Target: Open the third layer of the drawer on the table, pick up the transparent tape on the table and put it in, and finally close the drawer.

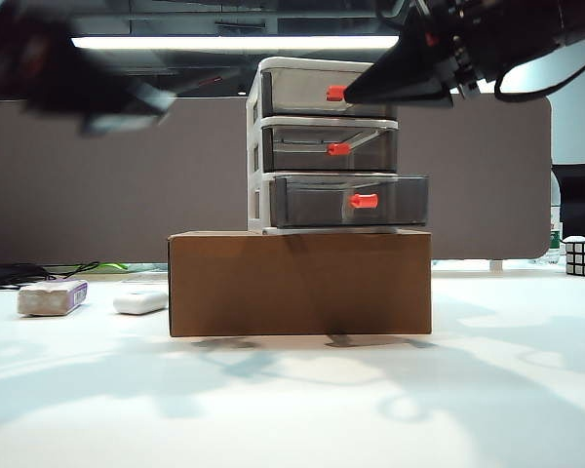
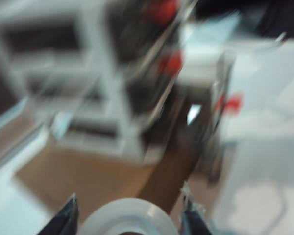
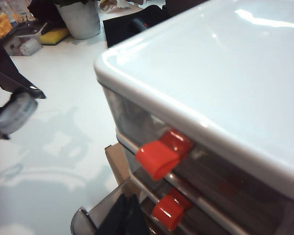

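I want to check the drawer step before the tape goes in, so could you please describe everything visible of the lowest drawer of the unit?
The third layer is a smoky, translucent grey plastic tray with a small red-orange handle on its front. It is pulled out, level, jutting forward past the two closed drawers above it. It sits in the white-grey frame, which stands on the brown cardboard box. Its inside is hidden. No gripper touches it.

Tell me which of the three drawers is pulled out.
The third layer, the lowest one just above the cardboard box. Its front stands out past the frame, while the two drawers above it sit flush in the drawer unit.
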Controlling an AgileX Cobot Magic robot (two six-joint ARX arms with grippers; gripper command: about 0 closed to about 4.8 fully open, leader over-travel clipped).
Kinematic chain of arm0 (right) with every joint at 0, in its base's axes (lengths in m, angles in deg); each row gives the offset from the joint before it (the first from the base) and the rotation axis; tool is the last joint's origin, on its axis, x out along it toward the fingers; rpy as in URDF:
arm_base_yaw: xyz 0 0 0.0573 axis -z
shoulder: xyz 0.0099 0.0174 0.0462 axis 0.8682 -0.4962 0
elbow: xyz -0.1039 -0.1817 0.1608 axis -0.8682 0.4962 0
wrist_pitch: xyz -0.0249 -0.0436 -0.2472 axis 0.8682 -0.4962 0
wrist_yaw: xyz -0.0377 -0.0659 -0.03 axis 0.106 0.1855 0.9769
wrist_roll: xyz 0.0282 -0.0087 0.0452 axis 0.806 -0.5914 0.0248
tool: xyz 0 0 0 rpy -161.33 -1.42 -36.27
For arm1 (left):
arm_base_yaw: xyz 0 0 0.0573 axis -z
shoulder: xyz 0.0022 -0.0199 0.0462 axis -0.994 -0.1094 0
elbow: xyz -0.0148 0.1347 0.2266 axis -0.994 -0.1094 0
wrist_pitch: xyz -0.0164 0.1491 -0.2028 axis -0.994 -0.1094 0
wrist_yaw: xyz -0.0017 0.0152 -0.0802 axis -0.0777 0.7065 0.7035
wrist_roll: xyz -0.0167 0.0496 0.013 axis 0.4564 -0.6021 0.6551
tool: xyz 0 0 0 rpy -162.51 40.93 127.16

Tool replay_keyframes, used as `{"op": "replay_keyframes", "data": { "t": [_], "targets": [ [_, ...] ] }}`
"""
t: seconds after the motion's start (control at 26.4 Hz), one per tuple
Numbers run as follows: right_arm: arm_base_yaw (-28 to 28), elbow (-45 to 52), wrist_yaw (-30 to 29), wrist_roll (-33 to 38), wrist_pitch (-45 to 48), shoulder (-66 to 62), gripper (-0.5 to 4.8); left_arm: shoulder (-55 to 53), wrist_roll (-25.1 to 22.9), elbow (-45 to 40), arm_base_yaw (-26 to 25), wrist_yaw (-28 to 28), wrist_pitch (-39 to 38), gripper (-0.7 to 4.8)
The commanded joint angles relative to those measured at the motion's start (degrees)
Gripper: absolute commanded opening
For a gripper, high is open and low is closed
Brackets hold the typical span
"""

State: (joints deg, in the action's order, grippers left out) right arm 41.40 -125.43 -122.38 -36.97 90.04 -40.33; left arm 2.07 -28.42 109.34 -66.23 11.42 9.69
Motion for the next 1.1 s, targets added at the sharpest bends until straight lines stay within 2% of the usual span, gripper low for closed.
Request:
{"op": "replay_keyframes", "data": {
  "t": [0.04, 0.11, 0.19, 0.23, 0.42, 0.64, 0.95, 1.06, 1.1],
  "targets": [
    [-0.09, -0.31, -0.11, -0.17, 0.52, 1.03, -0.05, -4.42, -0.2, 6.93, 10.84, -9.18, -1.01, 0.88],
    [-0.09, -0.31, -0.13, -0.07, 0.55, 1.36, -0.05, -9.88, -0.52, 11.13, 15.43, -11.67, -0.98, 0.88],
    [-0.09, -0.28, -0.13, 0.0, 0.28, 1.6, -0.05, -14.4, -0.55, 14.05, 17.73, -12.2, -0.61, 0.88],
    [-0.09, -0.31, -0.13, 0.0, 0.13, 1.77, -0.05, -18.43, -0.52, 16.5, 19.69, -14.34, 0.61, 0.88],
    [-0.07, -0.28, -0.15, -0.04, -0.77, 2.05, -0.05, -27.47, -0.57, 22.62, 23.32, -17.18, 2.67, 0.88],
    [-0.07, -0.28, -0.76, -0.04, -0.77, 2.05, -0.05, -28.83, -0.52, 22.99, 23.34, -21.64, 3.37, 0.88],
    [-0.07, -0.28, -0.79, -0.04, -0.77, 2.05, -0.05, -28.83, -0.55, 22.97, 23.34, -21.59, 1.53, 0.89],
    [-0.07, -0.28, -1.07, -0.02, -0.79, 2.05, -0.05, -28.83, -0.52, 22.97, 23.32, -21.57, 1.53, 1.95],
    [-0.07, -0.28, -1.18, 0.0, -0.81, 2.05, -0.05, -28.83, -0.52, 22.97, 23.32, -21.57, 1.53, 1.95]
  ]
}}
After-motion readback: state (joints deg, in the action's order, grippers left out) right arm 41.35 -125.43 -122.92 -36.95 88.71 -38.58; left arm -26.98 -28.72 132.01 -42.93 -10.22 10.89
